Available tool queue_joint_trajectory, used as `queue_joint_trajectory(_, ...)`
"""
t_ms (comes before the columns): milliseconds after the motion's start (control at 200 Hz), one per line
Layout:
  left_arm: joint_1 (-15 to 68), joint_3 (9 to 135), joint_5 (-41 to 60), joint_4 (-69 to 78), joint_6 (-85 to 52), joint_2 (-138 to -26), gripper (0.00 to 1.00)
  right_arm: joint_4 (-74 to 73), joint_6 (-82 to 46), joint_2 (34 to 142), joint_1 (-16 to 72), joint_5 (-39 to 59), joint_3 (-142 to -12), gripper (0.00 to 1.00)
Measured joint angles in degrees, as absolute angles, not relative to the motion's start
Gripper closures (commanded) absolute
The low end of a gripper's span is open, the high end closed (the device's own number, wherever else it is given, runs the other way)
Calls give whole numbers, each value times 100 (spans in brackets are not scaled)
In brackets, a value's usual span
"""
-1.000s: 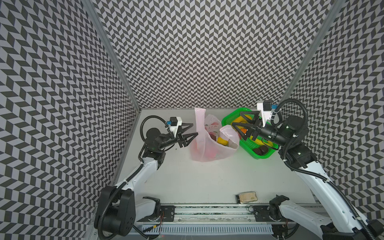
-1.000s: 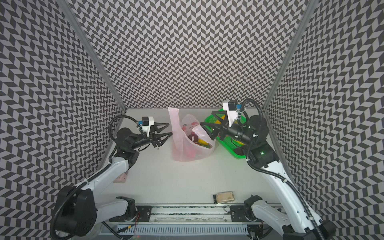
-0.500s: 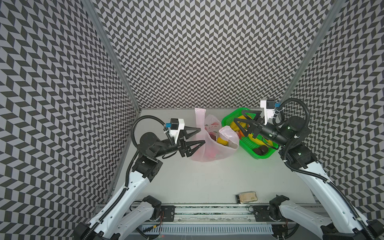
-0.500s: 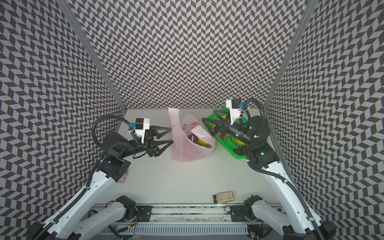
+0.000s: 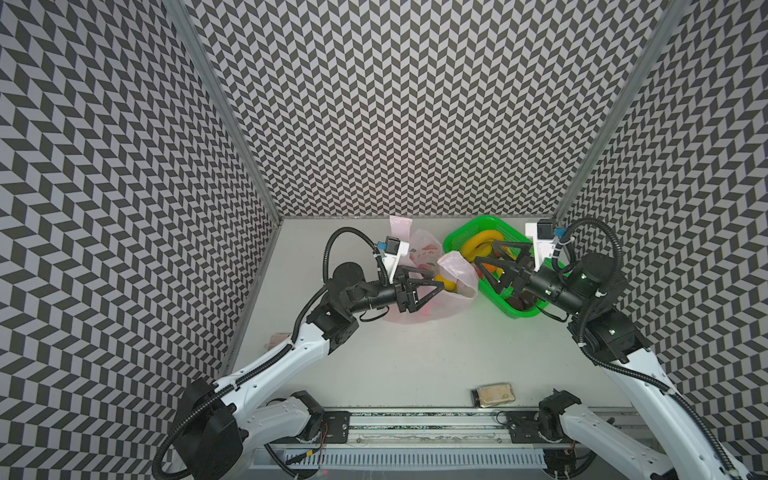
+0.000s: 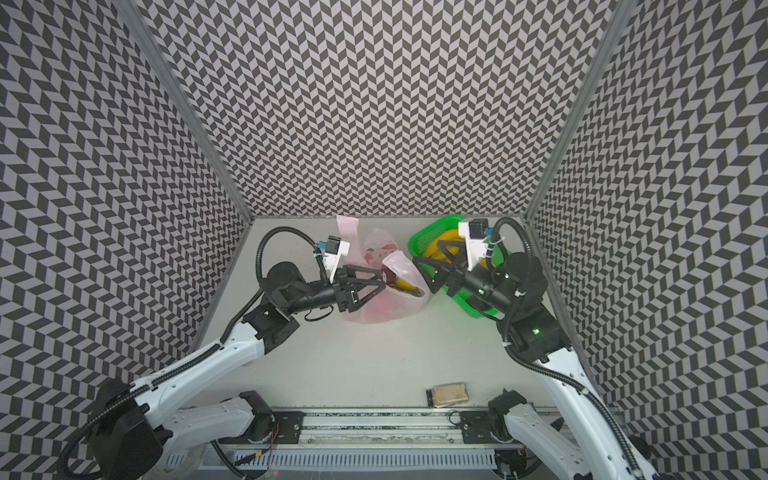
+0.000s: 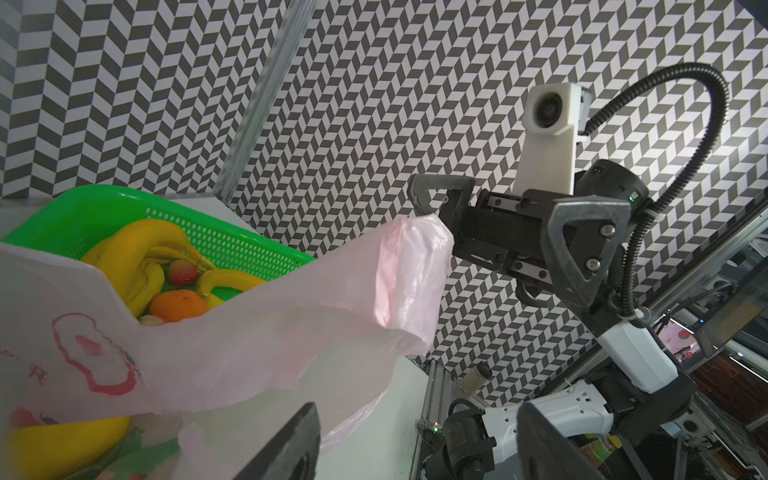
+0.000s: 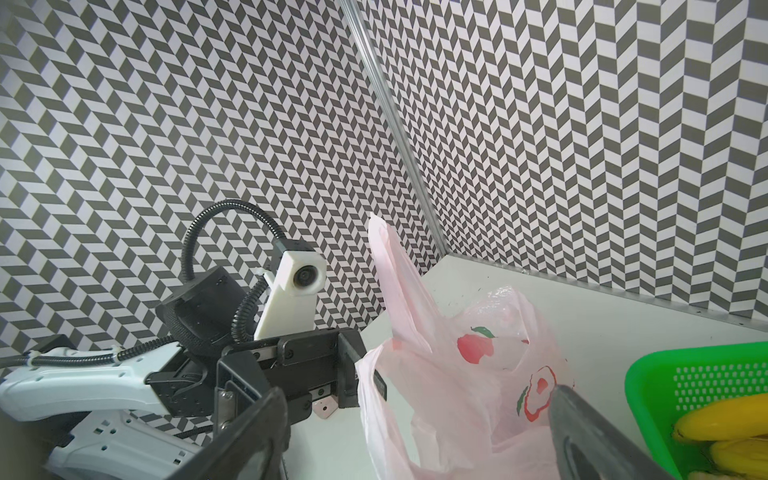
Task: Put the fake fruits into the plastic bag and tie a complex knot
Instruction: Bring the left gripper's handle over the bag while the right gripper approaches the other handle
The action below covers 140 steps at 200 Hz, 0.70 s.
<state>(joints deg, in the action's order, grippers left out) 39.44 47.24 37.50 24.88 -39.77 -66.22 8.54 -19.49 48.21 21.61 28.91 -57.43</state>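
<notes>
Left end effector [image 5: 432,286]: jaws spread wide, gripping nothing, fingertips at the left rim of the plastic bag [image 5: 419,318]. The bag stands on the bench [image 5: 415,365] at rear centre with its mouth open and one handle [image 5: 397,224] upright. A yellow fake fruit [image 5: 447,284] and some red pieces lie inside.

Just right of the bag, a green mesh basket [image 5: 515,312] holds bananas [image 5: 478,245], an orange [image 7: 178,305] and a strawberry [image 7: 183,272].

Right end effector [image 5: 486,253]: jaws fully apart, empty, hovering over the basket beside the bag's drooping right flap.
</notes>
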Motion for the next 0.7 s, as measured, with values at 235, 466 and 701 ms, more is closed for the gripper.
queue_joint_trajectory(235, 4156, 5107, 3706, 2902, -4176, -7155, 26, 906, -1800, 4759, 2161, 2829, -5739, 4)
queue_joint_trajectory(466, 4132, 5631, 3448, 2897, -3948, -7494, 37, 923, -1675, 4759, 2161, 2849, -5662, 4)
queue_joint_trajectory(701, 3997, 6049, 3321, 2840, -3634, -7850, 81, 967, -1546, 4759, 2161, 2851, -5607, 4)
